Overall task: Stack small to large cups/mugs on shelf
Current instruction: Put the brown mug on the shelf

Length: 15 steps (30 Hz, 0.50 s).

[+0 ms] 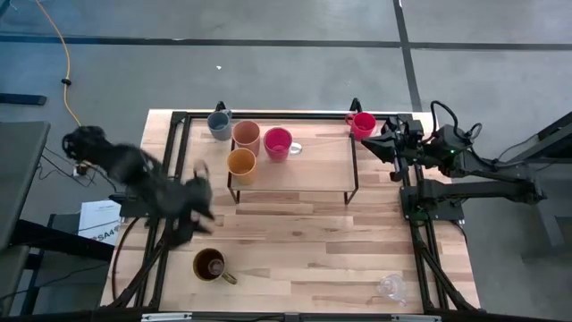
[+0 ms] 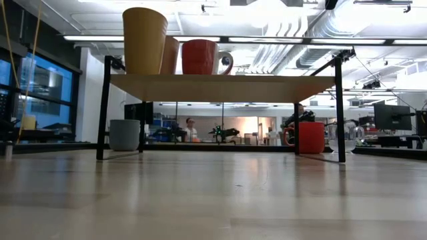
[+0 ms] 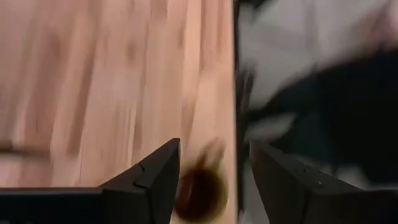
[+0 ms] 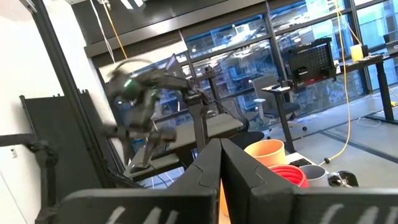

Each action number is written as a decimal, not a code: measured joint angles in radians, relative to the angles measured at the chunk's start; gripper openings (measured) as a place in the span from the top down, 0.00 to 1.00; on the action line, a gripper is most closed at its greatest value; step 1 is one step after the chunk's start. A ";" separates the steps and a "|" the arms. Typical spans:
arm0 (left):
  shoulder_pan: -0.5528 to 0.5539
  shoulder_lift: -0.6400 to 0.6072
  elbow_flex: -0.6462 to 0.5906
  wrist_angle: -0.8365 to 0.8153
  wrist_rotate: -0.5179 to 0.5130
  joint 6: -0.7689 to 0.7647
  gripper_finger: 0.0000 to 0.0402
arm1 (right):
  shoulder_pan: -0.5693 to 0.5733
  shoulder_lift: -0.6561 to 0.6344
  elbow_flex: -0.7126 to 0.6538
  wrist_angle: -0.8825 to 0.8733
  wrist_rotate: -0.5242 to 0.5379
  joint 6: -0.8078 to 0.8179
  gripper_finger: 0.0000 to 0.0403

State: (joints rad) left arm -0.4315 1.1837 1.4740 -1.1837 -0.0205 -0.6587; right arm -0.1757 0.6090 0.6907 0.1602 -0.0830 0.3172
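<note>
The shelf (image 1: pixel 295 183) carries the peach tumbler (image 1: pixel 246 136), the orange-yellow cup (image 1: pixel 241 163) and a pink-red cup (image 1: pixel 278 143) on its plank. The grey-blue mug (image 1: pixel 219 125) stands on the table at the shelf's far left corner. A red cup (image 1: pixel 362 123) stands at its far right corner. The dark-brown mug (image 1: pixel 209 264) sits near the table's near left edge, and one clear glass (image 1: pixel 391 286) lies near right. My left gripper (image 1: pixel 192 225) moves fast, part open, high over the table behind the brown mug (image 3: pixel 199 193). My right gripper (image 4: pixel 221 155) is shut, right of the red cup.
The shelf's black legs (image 2: pixel 101 110) and the table's black frame rails (image 1: pixel 416 224) bound the work area. In the low view, the grey-blue mug (image 2: pixel 125 135) and red cup (image 2: pixel 310 137) stand at either end beneath the plank. Bare tabletop (image 1: pixel 304 241) lies nearer than the shelf.
</note>
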 joint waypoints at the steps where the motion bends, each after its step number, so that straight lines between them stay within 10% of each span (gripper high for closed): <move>1: -0.044 0.036 0.003 -0.049 -0.003 -0.006 0.56 | 0.000 0.000 0.000 0.000 0.000 0.000 1.00; 15: -0.255 0.194 -0.300 0.031 -0.033 -0.253 0.48 | 0.000 0.000 0.000 -0.018 0.000 -0.002 1.00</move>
State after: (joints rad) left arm -0.6866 1.3774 1.1741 -1.1532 -0.0530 -0.9115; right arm -0.1757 0.6092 0.6910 0.1423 -0.0830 0.3154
